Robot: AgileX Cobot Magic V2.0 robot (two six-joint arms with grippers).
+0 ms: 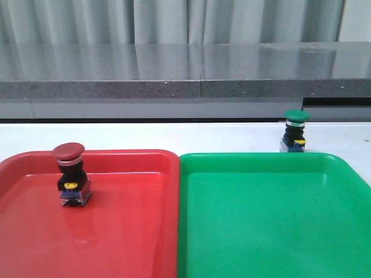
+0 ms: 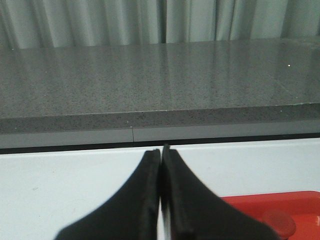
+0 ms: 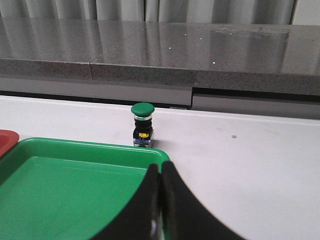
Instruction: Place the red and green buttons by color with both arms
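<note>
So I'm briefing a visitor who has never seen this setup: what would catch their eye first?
The two big trays side by side: the red tray on the left, the green tray on the right. Next, the red button standing upright inside the red tray, and the green button on the white table just behind the green tray's far rim.

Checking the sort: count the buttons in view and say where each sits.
2. The red button stands in the red tray. The green button stands on the table, just behind the green tray.
</note>
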